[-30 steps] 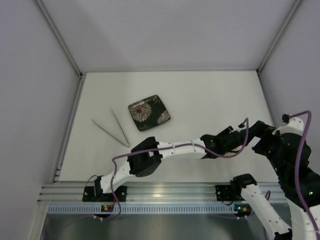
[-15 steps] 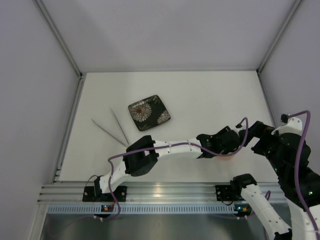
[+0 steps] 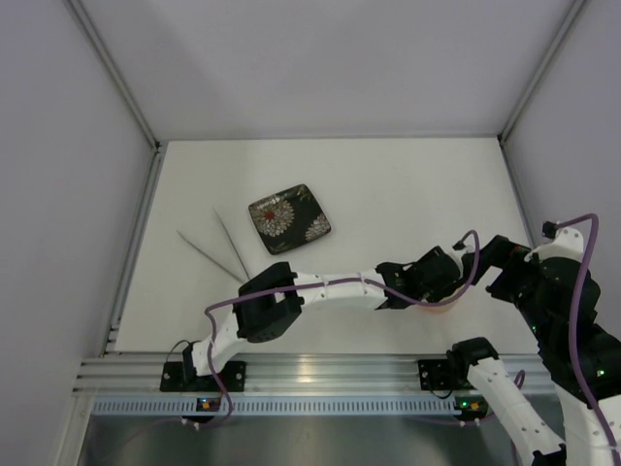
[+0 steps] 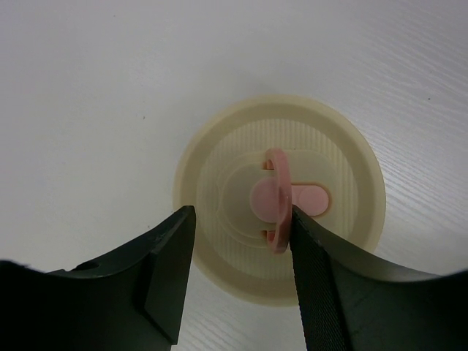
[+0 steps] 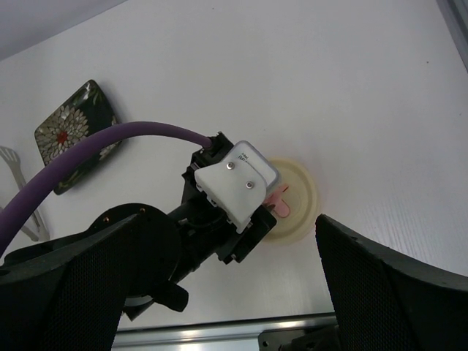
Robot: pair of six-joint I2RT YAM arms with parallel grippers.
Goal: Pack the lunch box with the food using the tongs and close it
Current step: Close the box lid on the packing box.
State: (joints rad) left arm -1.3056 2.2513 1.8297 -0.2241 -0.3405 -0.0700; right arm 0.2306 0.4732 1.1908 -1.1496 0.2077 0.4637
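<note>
The lunch box stands on the table with its cream ribbed lid on, and the lid's pink tab stands upright. My left gripper hangs right over the lid, open. Its right finger lies against the tab, while its left finger is well apart from it. In the top view the left gripper covers all but a sliver of the lunch box. My right gripper is open above them, holding nothing. The tongs lie on the table left of the plate. No food shows.
A dark square plate with a flower pattern lies at the table's middle left, also in the right wrist view as the plate. The left arm stretches across the near part of the table. Grey walls enclose three sides.
The left arm's elbow has shifted a little left and the gripper has drawn slightly with it. A sliver of the lunch box now shows under it. The right arm has barely moved.
</note>
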